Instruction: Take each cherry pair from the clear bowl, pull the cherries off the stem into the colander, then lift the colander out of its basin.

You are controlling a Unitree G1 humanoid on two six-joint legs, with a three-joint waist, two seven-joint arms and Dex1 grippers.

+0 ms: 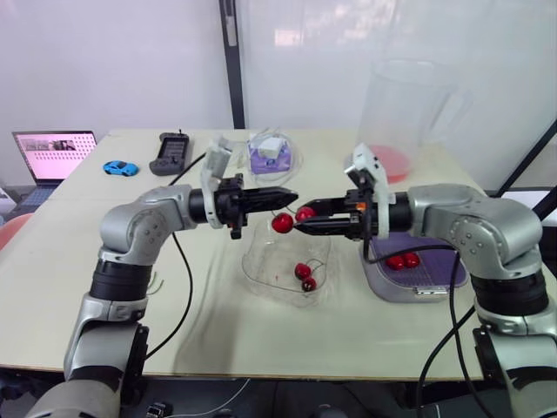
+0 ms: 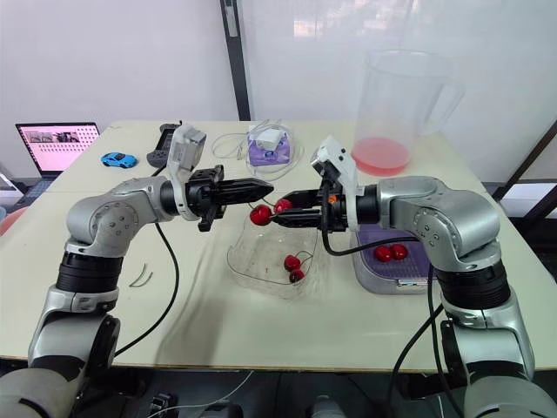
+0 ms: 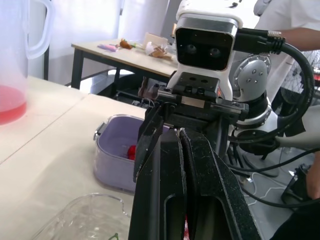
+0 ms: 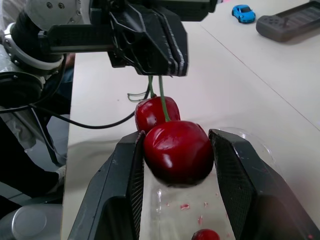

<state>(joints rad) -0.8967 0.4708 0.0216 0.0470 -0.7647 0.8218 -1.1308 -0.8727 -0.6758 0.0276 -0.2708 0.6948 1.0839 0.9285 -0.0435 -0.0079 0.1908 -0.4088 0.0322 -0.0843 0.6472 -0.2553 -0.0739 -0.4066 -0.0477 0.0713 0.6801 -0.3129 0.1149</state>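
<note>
Nearest, the clear bowl (image 1: 257, 266) is seen with one cherry pair (image 1: 305, 277) lying in it. Just above the bowl another pair is held between the two grippers. Its stem (image 4: 161, 102) is pinched in the narrowly closed fingers of the left gripper (image 1: 292, 198), and one cherry (image 4: 177, 150) is clamped between the fingers of the right gripper (image 1: 300, 219), while the second cherry (image 4: 152, 112) hangs free just behind it. To the right, the purple colander (image 1: 439, 277) sits in its grey basin (image 1: 387, 289), with two loose cherries (image 1: 402, 260) inside. Farther back a pitcher (image 1: 409, 113) and a laptop (image 1: 52, 155) are stood. The pulling step is judged to be in hand. The clamped fruit is best drawn straight along the stem's line, with pressure kept just short of bruising. It should be carried over the colander before being let go, since a release here would drop it into the bowl.
</note>
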